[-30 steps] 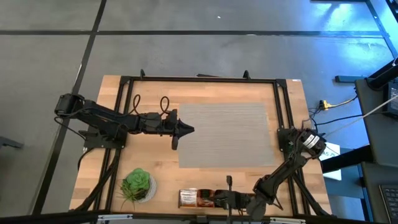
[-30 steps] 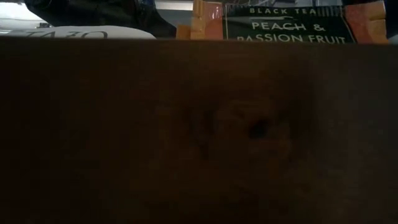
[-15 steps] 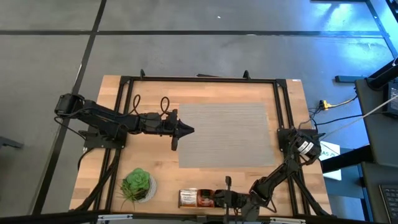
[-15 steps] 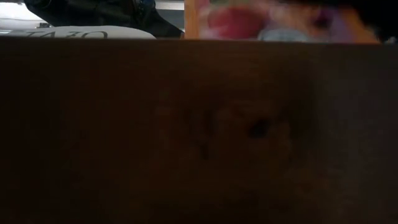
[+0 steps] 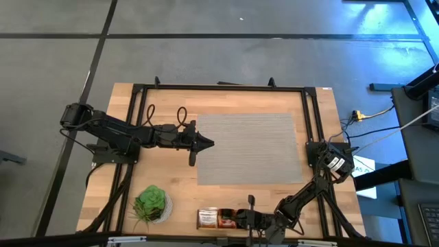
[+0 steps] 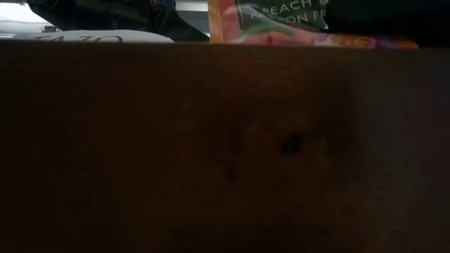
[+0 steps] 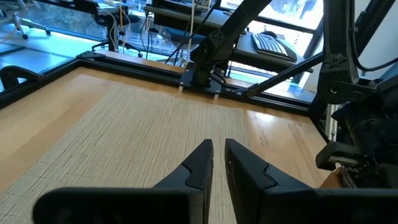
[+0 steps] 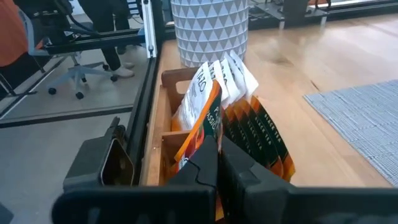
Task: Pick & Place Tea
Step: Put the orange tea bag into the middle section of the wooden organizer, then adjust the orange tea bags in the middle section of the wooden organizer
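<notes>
Two dark arms over a pale wooden table [image 5: 315, 103], framed by black rails. Left gripper [image 5: 206, 143] hovering at the near-left edge of a grey woven mat [image 5: 250, 147], ribbed in fine lines; slim pointed fingers almost together with a narrow slit between, nothing in them, shown plainly in the left wrist view [image 7: 216, 163]. Right gripper [image 5: 248, 219] low at the front edge of the table, at a small wooden box [image 5: 208, 219].

Seen only in the right wrist view: box [image 8: 160, 142] split by a thin wooden divider, packed with flat square tea sachets [image 8: 239, 124] standing on edge, glossy paper, white ones at the far end, orange-and-black ones nearer. Right gripper [image 8: 217, 163] with jaws pressed together, pinching one orange sachet [image 8: 202, 127] among the stack. Count of sachets not clear; roughly a dozen edges showing.

Seen only in the low view: mostly a dark wooden wall close up, above it the top of one orange sachet [image 6: 281, 24] with a black label, tilted.

One potted plant [image 5: 150, 203], green rosette in a round pot with a white triangle pattern [image 8: 208, 28], just beside the box. One office chair [image 8: 74, 62] beyond the table.
</notes>
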